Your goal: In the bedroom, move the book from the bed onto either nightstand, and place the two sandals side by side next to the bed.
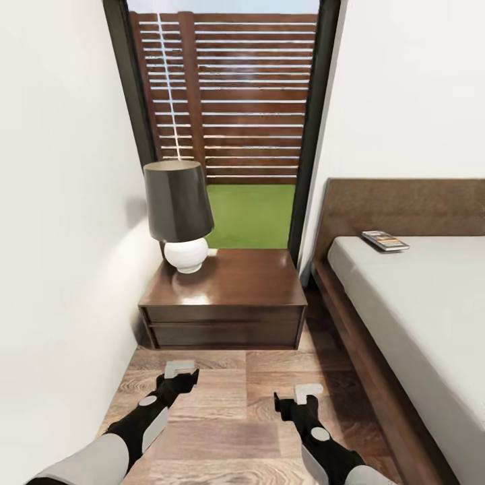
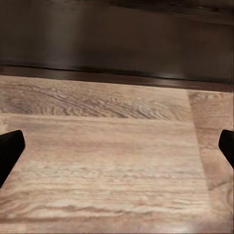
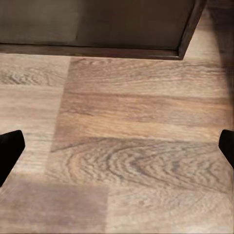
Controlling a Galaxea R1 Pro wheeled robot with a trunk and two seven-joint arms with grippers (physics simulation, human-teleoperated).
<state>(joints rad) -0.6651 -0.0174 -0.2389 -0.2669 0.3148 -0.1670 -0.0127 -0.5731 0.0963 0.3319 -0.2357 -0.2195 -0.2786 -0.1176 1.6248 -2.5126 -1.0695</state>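
On mattress: small dark paperback book (image 1: 384, 240) lies near brown headboard of bed (image 1: 404, 303).
Nightstand: dark-brown wood cabinet (image 1: 225, 300), lamp w/ black shade (image 1: 178, 210) on top.
Left gripper (image 1: 180, 370): wide open, empty, above plank floor (image 1: 222, 404).
Right gripper (image 1: 308, 391): wide open, empty.

Bright even render w/ daylight thru window (image 1: 229, 101); soft lamp (image 1: 178, 212) shadow, wrist views blurry.

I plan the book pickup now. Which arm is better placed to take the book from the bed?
Probably the right: the right gripper is on the side of the bed, where the book lies near the headboard. The left gripper faces the nightstand.
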